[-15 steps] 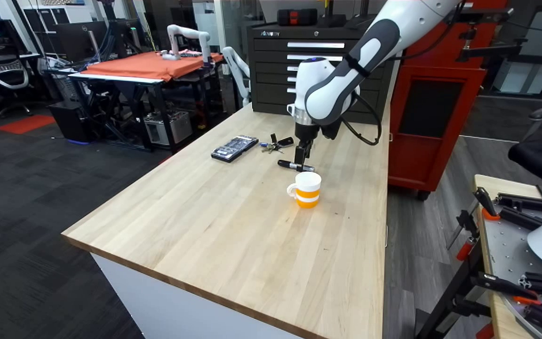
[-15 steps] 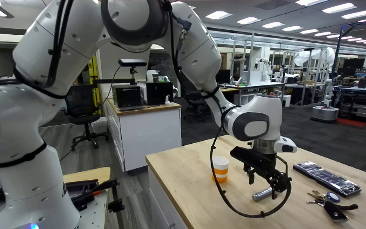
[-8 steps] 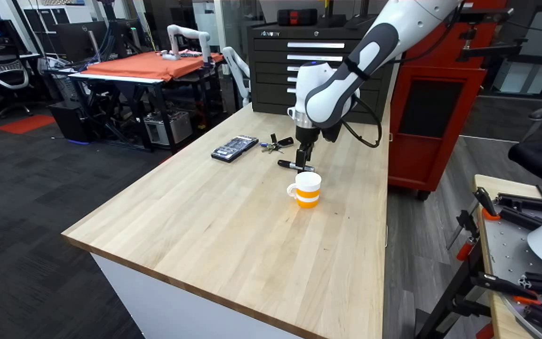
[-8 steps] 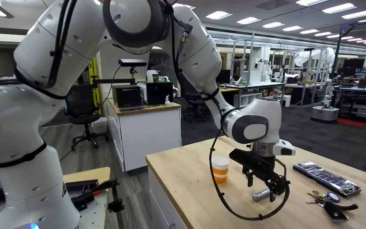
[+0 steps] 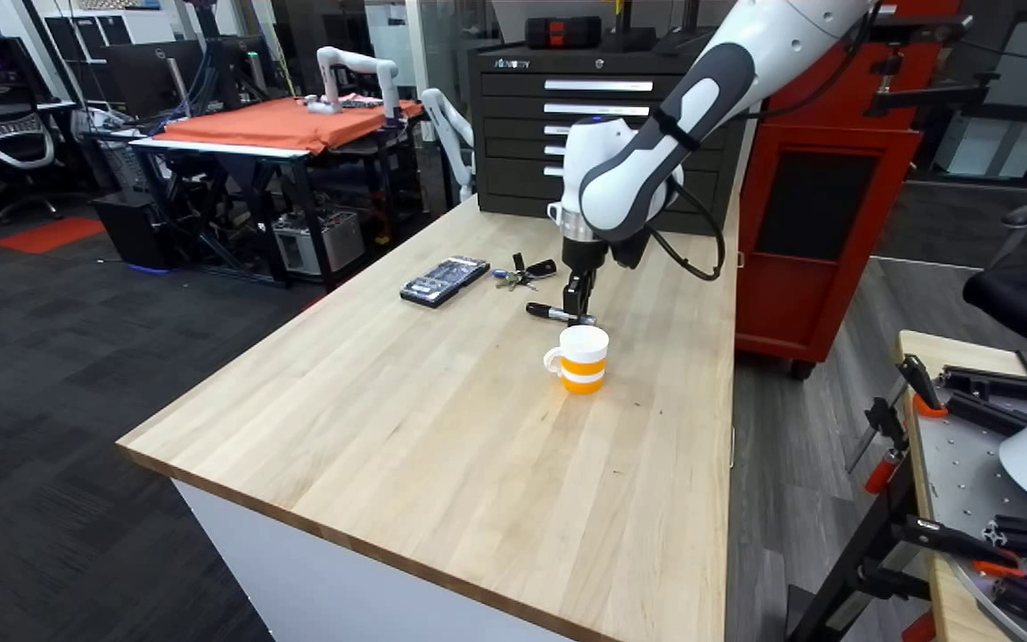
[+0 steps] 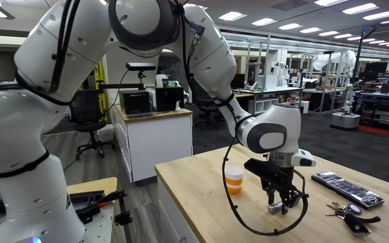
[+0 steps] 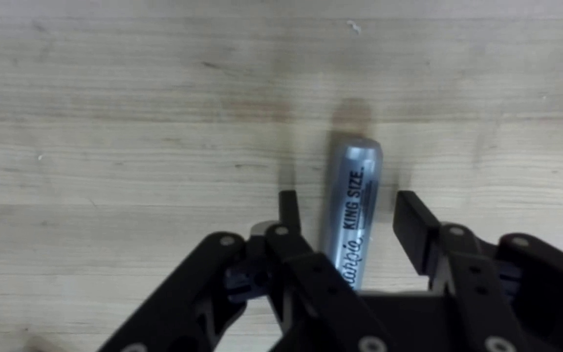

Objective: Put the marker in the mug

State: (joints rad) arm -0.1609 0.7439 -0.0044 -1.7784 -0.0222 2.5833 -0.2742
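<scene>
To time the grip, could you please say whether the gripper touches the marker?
Apart: the wrist view shows the table between the marker and both fingertips.

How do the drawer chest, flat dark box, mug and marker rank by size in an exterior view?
Largest to smallest, in an exterior view:
Drawer chest
Mug and flat dark box: too alike to rank, with the mug nearer the camera
Marker, partly hidden by the fingers

Arm (image 6: 140, 18) arched high, forearm (image 6: 211, 59) sloping down to a bent wrist (image 6: 271, 131), gripper (image 7: 349, 215) pointing down, its two fingers (image 7: 416, 230) parted, a clear gap between them
</scene>
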